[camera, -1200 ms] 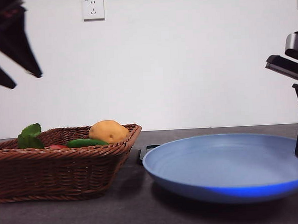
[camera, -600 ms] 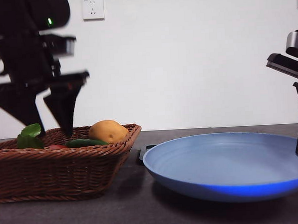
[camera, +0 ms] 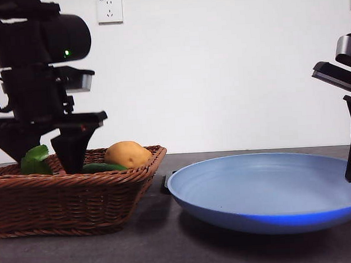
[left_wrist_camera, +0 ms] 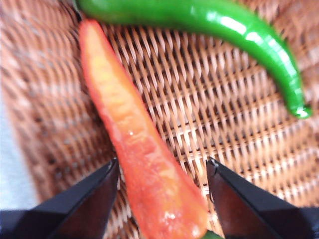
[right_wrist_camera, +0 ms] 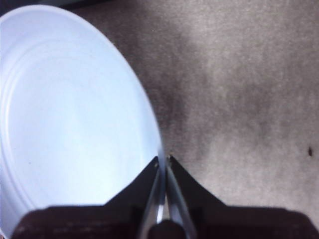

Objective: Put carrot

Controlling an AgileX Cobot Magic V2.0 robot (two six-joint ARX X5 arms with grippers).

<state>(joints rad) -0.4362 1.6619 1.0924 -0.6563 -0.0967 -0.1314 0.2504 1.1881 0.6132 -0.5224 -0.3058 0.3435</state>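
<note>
Left gripper (left_wrist_camera: 162,199) down in the basket (camera: 73,193) — jaws spread wide either side of the carrot (left_wrist_camera: 134,149), not closed. Right gripper (right_wrist_camera: 163,162) pinched on the blue plate (right_wrist_camera: 65,109) rim. No readable writing.

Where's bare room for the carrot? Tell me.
The blue pan is bare inside; the right end effector is shut on its rim. The basket is crowded: carrot, green chili pepper, potato, and the open left end effector straddling the carrot.
</note>
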